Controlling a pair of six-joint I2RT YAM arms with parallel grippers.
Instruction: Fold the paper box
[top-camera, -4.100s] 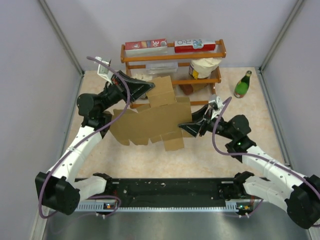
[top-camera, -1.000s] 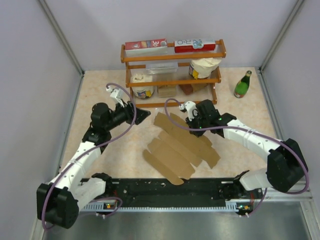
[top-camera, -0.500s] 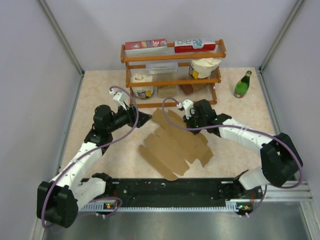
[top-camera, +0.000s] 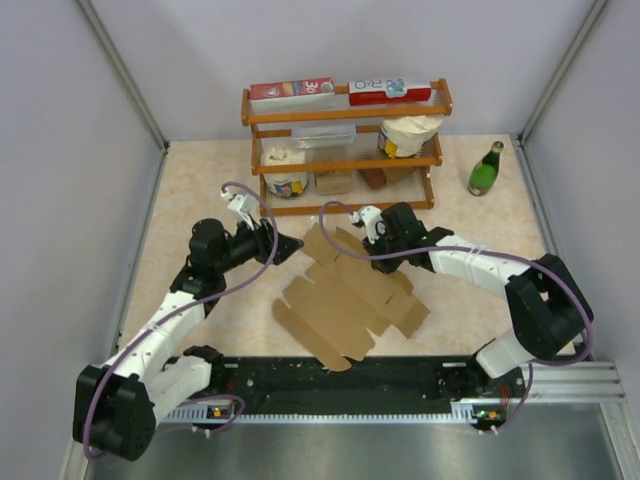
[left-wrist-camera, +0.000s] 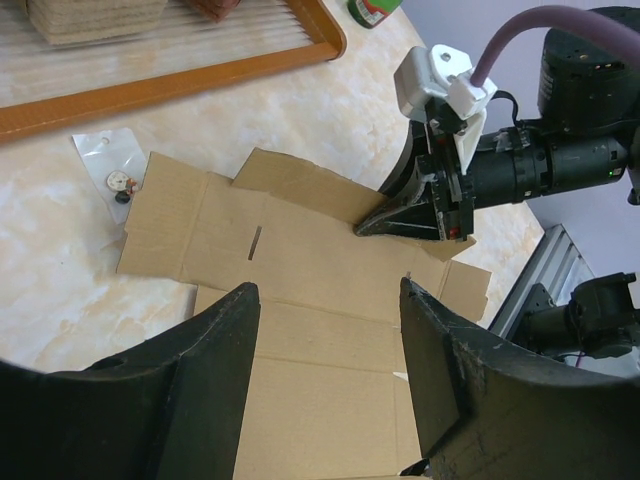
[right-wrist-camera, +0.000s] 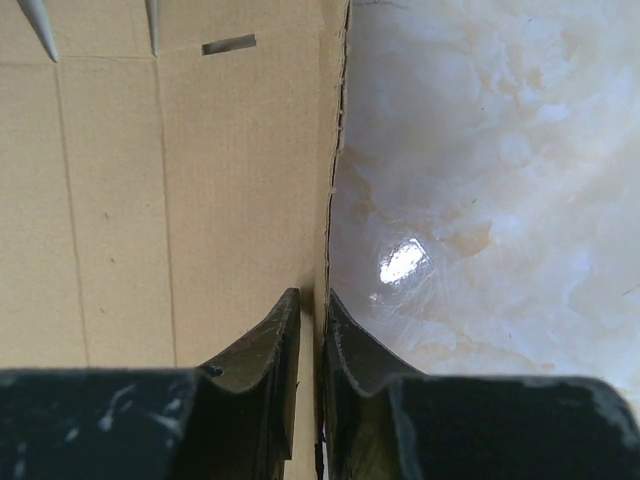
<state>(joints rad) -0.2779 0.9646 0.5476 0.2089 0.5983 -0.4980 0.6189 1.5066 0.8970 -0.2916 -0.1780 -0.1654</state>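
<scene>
You now have the paper box (top-camera: 345, 305) lying flat and unfolded on the counter (top-camera: 200, 190), between the two arms and in front of the wooden rack (top-camera: 300, 118). About four seconds ago both of your arms held it up off the surface, right against the rack. A second ago it lay slanted toward the right arm. Since then it has shifted only slightly.

Your left gripper (top-camera: 292, 245) has let go. In its wrist view it (left-wrist-camera: 328, 290) stands wide open with nothing between the fingers, hanging over the brown sheet (left-wrist-camera: 300, 290) near its far left corner. It has drifted slightly toward you over the last second.

Your right gripper (top-camera: 352, 245) has come in from the right and sits low at the sheet's far edge. From the left wrist you can see its tips (left-wrist-camera: 362, 228) touching the cardboard. In its own view the gripper (right-wrist-camera: 312, 300) shows only a thin slit between the fingers, and the cut edge of the box (right-wrist-camera: 150, 180) runs straight into that slit. You cannot tell from these views whether the pads pinch the edge or merely straddle it.

A small clear bag (left-wrist-camera: 118, 172) lies on the counter just beside one corner of the sheet. The green bottle (top-camera: 486, 170) stands well apart at the far right.
</scene>
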